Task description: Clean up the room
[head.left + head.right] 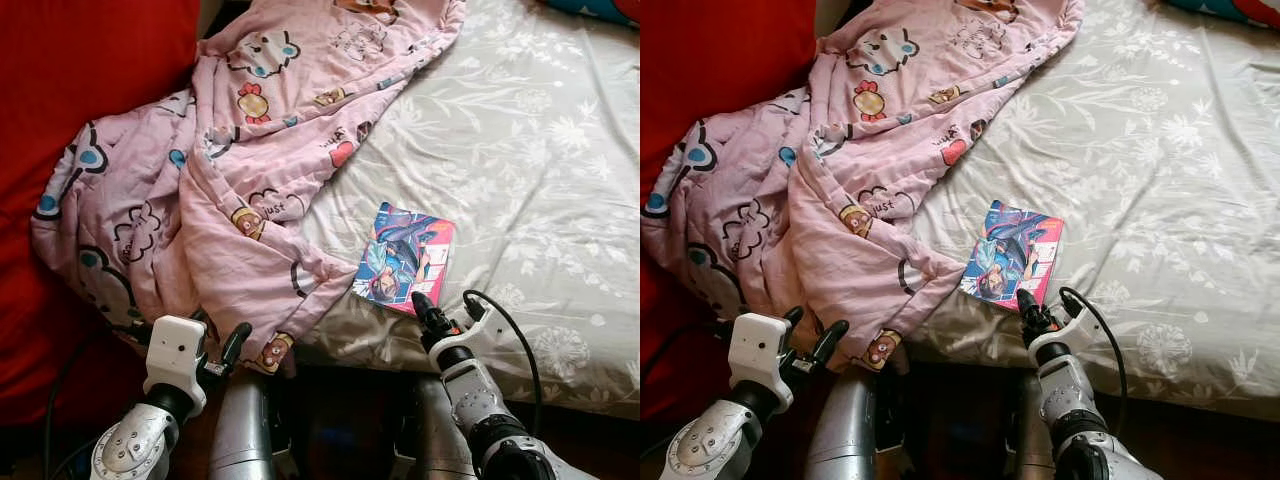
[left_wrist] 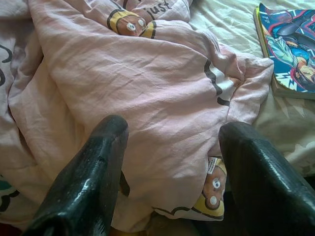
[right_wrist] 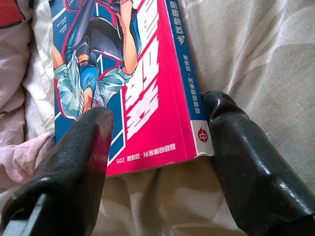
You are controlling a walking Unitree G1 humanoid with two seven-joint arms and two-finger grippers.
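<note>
Right gripper [image 1: 422, 303] is closing in on the comic book's [image 1: 404, 257] near corner, fingers spread and empty, best sliding one finger under the spine; left gripper [image 1: 238, 340], also spread and empty, is hovering beside the pink blanket [image 1: 230, 170] left of the book.

Lower left of the frame, the left gripper [image 1: 222, 350] spreads its fingers; lower right, the right gripper [image 1: 428, 312] reaches forward, fingers parted.

I'm looking into a home bedroom: a bed [image 1: 560, 150] wearing a grey floral sheet is filling the view, a pink cartoon-print quilt [image 1: 240, 170] is lying rumpled across it, beside a red cushion [image 1: 70, 110].
</note>
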